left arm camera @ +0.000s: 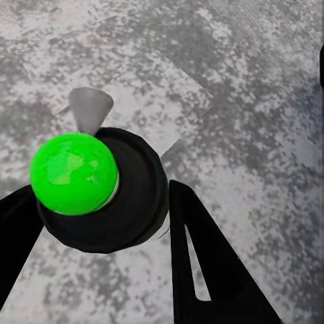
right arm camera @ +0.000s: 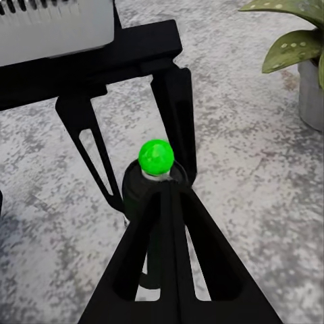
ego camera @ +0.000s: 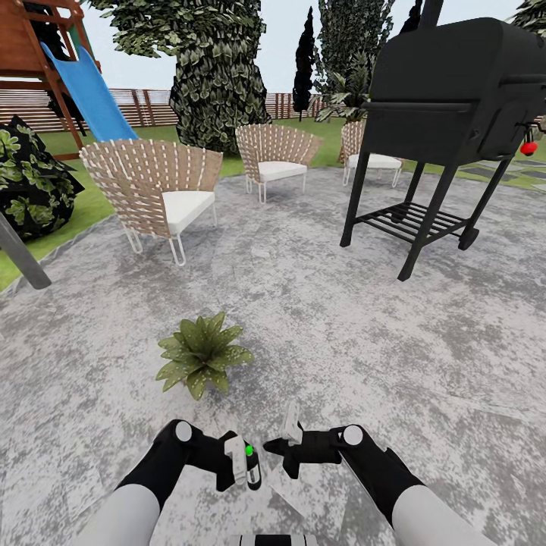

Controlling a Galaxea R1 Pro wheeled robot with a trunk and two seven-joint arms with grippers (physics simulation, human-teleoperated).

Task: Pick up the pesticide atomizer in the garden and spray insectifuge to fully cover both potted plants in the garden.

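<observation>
The pesticide atomizer is a small dark bottle with a bright green knob on top, held low in front of me. My left gripper is shut on it. In the left wrist view the atomizer sits between the black fingers. My right gripper is shut on nothing, right beside the bottle. In the right wrist view its closed tips point at the atomizer. One potted plant stands on the grey paving just ahead, slightly left, and its leaves and grey pot show in that view too.
A black grill on legs stands ahead at the right. Wicker chairs stand ahead at the left and centre. A blue slide, a leafy bush and a grey pole are far left. A slat fence borders the lawn.
</observation>
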